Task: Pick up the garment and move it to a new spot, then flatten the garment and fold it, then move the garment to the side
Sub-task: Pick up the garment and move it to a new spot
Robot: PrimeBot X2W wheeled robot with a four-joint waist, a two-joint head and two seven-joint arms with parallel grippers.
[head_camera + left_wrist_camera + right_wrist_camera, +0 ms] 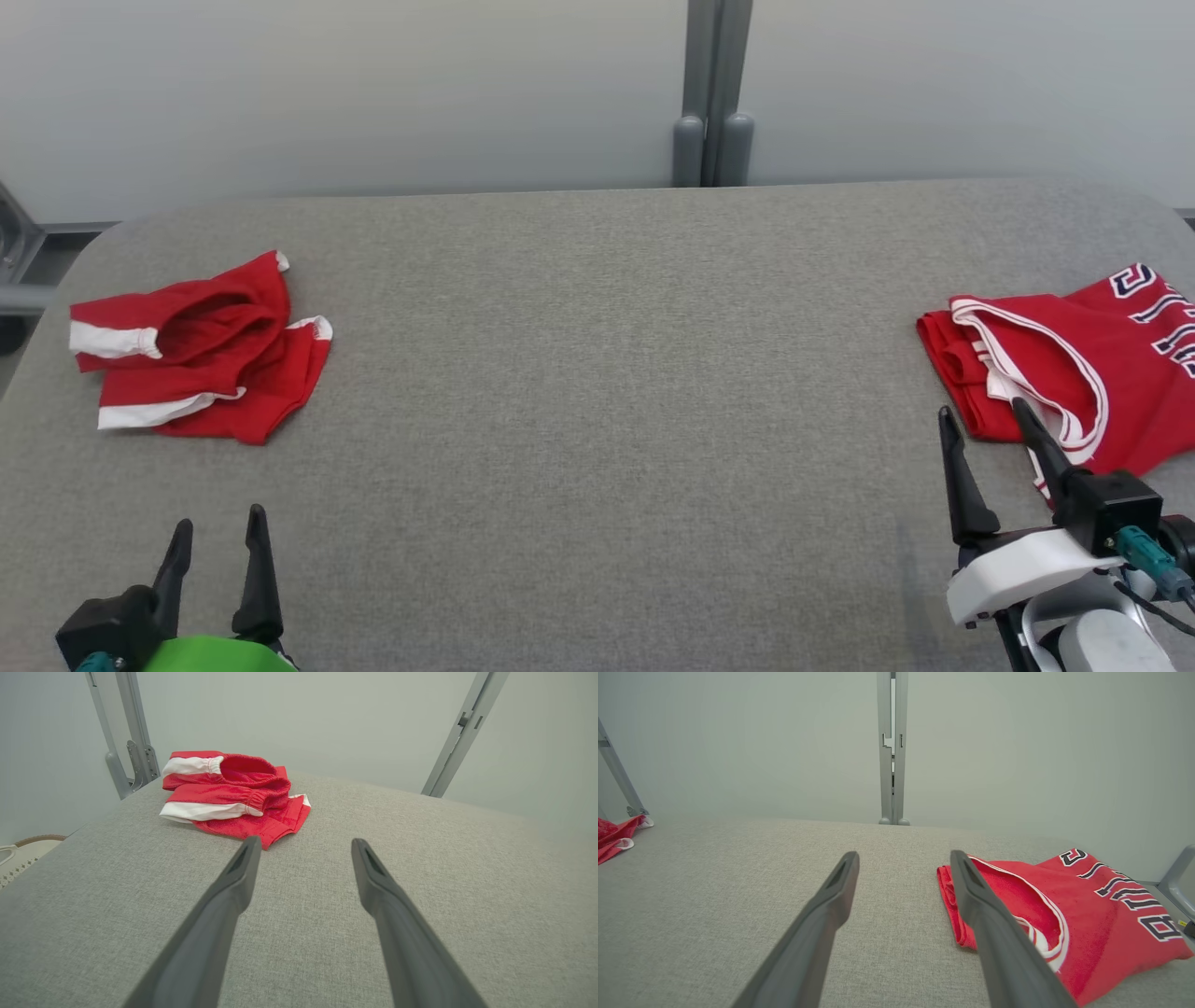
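Looking through the head cam at the grey padded table (597,392), I've got two red garments on it, well apart. The crumpled red shorts (196,350) with white bands sit in a heap at the far left. The red jersey (1074,364) with dark lettering lies at the right edge, looks partly folded over itself. Left gripper (219,516) is low at the near left with its fingers spread wide and nothing between them, short of the shorts. Right gripper (981,407) is spread wide too and also empty. On the right wrist cam one finger (994,933) overlaps the jersey's near edge, the other sits over bare table. That finger is above the cloth, not actually touching it
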